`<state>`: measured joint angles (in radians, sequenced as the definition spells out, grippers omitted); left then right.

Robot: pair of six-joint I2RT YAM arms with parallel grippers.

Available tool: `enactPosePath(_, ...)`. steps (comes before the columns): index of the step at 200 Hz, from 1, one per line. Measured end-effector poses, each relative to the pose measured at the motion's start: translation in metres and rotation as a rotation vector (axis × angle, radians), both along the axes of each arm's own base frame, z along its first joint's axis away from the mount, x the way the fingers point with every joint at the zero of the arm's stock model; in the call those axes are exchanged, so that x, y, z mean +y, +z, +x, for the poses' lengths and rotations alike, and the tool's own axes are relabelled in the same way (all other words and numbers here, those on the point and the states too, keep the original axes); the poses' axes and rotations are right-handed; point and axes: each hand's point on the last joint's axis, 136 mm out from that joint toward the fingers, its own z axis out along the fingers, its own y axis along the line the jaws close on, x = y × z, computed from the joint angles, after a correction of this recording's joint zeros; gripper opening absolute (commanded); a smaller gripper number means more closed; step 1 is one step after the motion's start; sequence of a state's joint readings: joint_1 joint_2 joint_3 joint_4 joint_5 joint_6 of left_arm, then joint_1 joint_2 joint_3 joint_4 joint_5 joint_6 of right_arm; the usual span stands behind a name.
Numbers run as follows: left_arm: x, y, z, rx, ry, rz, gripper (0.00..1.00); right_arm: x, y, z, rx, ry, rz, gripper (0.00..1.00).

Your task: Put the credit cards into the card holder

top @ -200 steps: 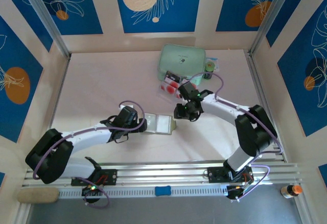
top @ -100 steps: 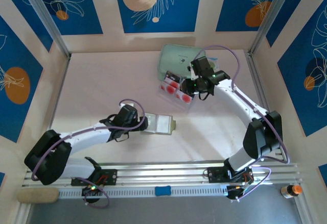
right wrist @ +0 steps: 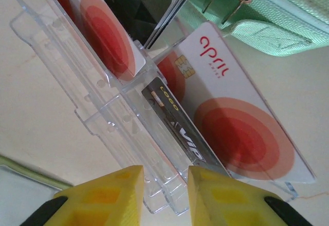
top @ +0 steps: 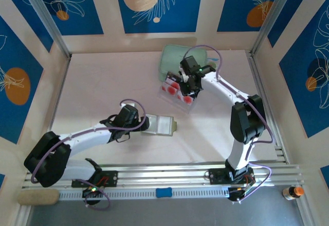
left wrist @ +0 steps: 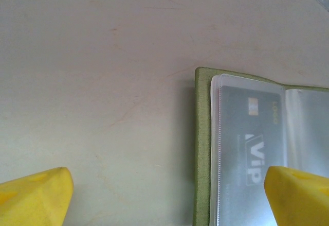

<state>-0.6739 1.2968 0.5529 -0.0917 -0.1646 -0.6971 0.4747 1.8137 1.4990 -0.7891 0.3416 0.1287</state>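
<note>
Left hand (top: 145, 124) first: my fingers are spread wide apart, nothing between them, low over the tabletop (top: 103, 82) at the near left. Right in front of them lies the card holder (top: 163, 125), opened flat. From my left wrist I see its olive edge and a clear sleeve inside, with a grey VIP card (left wrist: 252, 143) tucked under the plastic. One yellow fingertip sits out over bare tabletop, the other over the sleeve side of the holder.

Now my right hand (right wrist: 165, 195), stretched to the far middle of the tabletop. It is down over the clear plastic tray (right wrist: 103, 113), which stands just in front of the mint-green zip case (right wrist: 277, 10). The credit cards (right wrist: 241, 133) are there, pale with big red circles, leaning in the tray's slots; one reads "april". A dark card with gold lettering (right wrist: 180, 128) stands in a slot just ahead of my fingertips. My right fingers are drawn close, with a narrow gap between them, and the tray's ribbed near edge shows through that gap. I cannot tell whether I am pinching anything. The tray and the card holder are close together.
</note>
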Motion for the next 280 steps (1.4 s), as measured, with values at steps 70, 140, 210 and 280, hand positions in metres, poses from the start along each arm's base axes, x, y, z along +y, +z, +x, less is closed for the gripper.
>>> enactPosePath(70, 0.0, 0.0, 0.0, 0.001, 0.0, 0.001, 0.95, 0.004, -0.019, 0.006, 0.004, 0.059, -0.129, 0.27)
enactPosePath(140, 0.0, 0.0, 0.0, 0.001, 0.0, 0.001, 0.95, 0.0, -0.028, 0.008, 0.011, 0.07, -0.171, 0.22)
enactPosePath(210, 0.0, 0.0, 0.0, 0.0, 0.001, 0.0, 0.96, 0.002, -0.029, 0.008, 0.014, 0.076, -0.163, 0.15)
enactPosePath(280, 0.0, 0.002, 0.0, -0.004, 0.001, -0.003, 0.95, 0.004, -0.033, 0.006, 0.024, 0.09, -0.161, 0.2)
